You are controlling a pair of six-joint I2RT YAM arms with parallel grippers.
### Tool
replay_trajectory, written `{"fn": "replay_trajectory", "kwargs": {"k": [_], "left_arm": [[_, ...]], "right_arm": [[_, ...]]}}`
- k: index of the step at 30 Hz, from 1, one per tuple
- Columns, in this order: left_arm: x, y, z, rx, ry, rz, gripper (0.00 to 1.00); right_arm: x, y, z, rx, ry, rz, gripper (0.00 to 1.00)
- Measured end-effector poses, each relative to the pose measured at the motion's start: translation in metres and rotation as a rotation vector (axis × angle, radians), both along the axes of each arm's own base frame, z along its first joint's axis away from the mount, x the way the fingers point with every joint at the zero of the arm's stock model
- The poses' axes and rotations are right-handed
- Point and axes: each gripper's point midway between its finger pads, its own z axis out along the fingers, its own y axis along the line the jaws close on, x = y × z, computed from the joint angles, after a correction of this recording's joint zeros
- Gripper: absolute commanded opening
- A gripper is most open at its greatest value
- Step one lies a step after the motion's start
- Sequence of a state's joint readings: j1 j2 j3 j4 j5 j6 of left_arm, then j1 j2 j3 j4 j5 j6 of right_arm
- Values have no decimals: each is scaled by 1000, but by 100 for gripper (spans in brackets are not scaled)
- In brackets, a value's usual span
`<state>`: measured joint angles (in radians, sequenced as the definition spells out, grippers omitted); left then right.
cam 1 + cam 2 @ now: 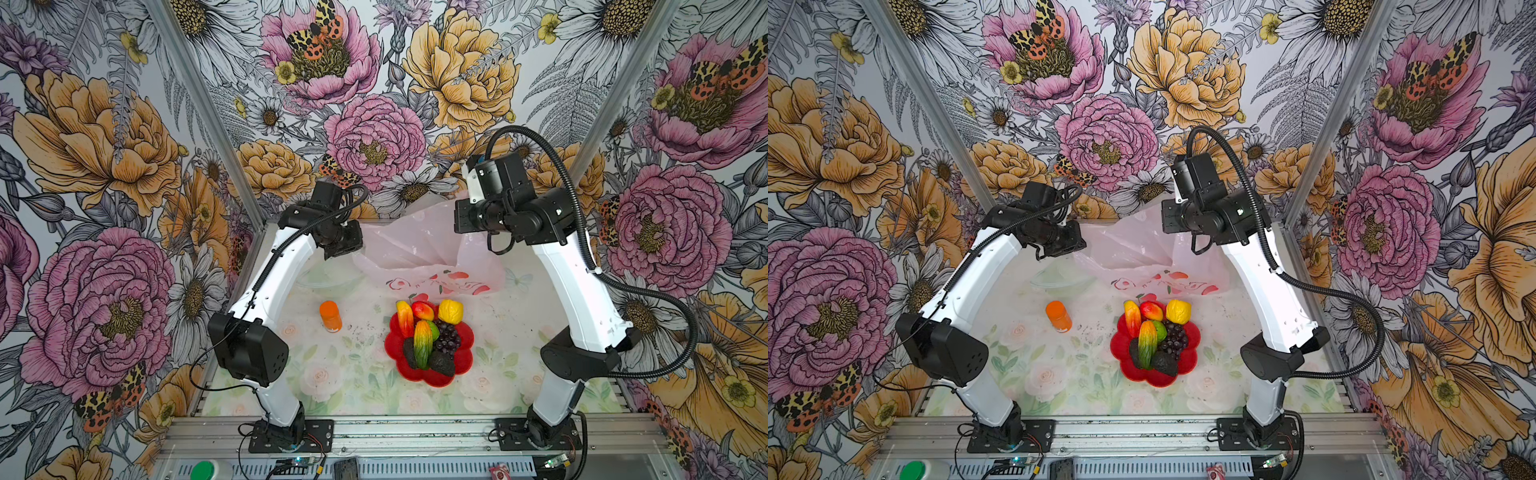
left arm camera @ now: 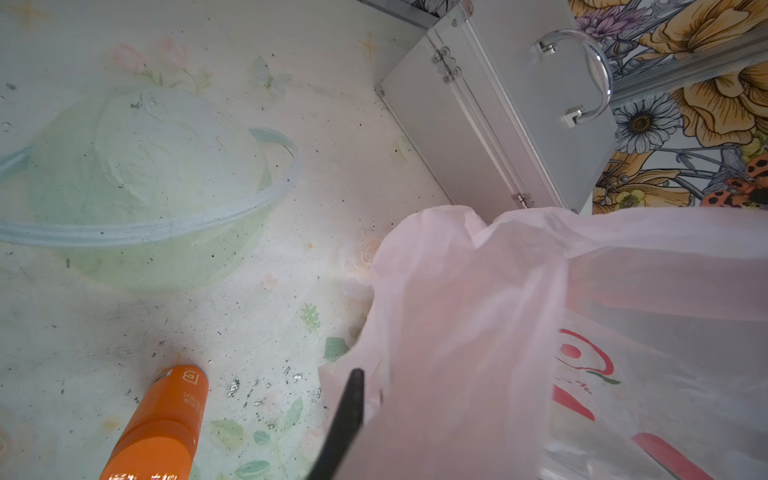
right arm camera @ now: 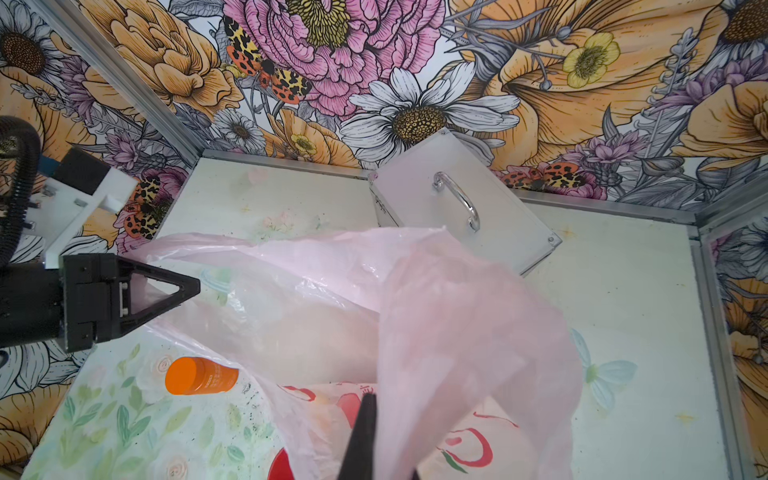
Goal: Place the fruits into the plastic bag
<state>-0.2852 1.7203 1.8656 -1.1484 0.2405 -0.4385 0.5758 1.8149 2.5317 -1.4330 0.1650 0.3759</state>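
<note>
The fruits [image 1: 428, 336] lie heaped on a red flower-shaped plate [image 1: 432, 380] in both top views: mangoes, a peach, a lemon [image 1: 451, 311], a lime, grapes [image 1: 446, 338] and avocados. Behind the plate the pink plastic bag [image 1: 415, 245] is held up between the two arms. My left gripper [image 3: 195, 289] is shut on the bag's left edge; in its own wrist view only one dark finger [image 2: 349, 415] shows beside the film. My right gripper [image 3: 370, 399] is shut on the bag's right edge, with pink film draped over its jaws. Neither gripper touches a fruit.
An orange capped bottle [image 1: 330, 316] stands left of the plate. A pale green ringed planet is printed on the table top behind the bottle. A silver metal case [image 3: 465, 208] with a handle lies at the back wall behind the bag. Metal frame rails edge the table.
</note>
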Motion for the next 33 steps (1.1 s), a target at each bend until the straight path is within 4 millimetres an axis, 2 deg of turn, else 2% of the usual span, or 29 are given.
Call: {"fn": "replay_trajectory", "kwargs": {"k": [3,6,8,13,15,18,20,22,23,25,27,30,31,33], "left_arm": [[-1,4,4,12,-14,11,0],[-5,12,20,32,-64,36,0],[-11,18,40,47,-122,56,0],[-43,36,107,40,-309,101,0],[-54,40,121,30,-348,109,0],[-55,46,123,20,-346,136,0],[-45,48,117,26,-316,161,0],[-29,48,124,38,-325,182,0],[-21,48,135,40,-353,196,0],[-10,45,173,37,-462,212,0],[-13,36,219,27,-606,203,0],[-46,19,296,-6,-867,162,0],[-64,15,322,-22,-960,146,0],[-102,6,360,-61,-1119,103,0]], "right_arm": [[0,-1,-1,-2,4,-2,0],[1,-4,-3,8,17,-22,0],[1,-9,-5,23,37,-39,0],[6,-14,-10,70,89,-71,0],[8,-12,-18,66,113,-69,0],[17,-4,-29,52,135,-45,0],[31,6,-29,57,111,-24,0],[48,17,-14,91,36,-6,0],[54,20,-3,113,-10,1,0],[62,28,31,165,-140,23,0],[59,30,75,222,-289,47,0],[36,32,147,287,-525,92,0],[23,32,172,308,-604,113,0],[-11,29,221,358,-765,147,0]]}}
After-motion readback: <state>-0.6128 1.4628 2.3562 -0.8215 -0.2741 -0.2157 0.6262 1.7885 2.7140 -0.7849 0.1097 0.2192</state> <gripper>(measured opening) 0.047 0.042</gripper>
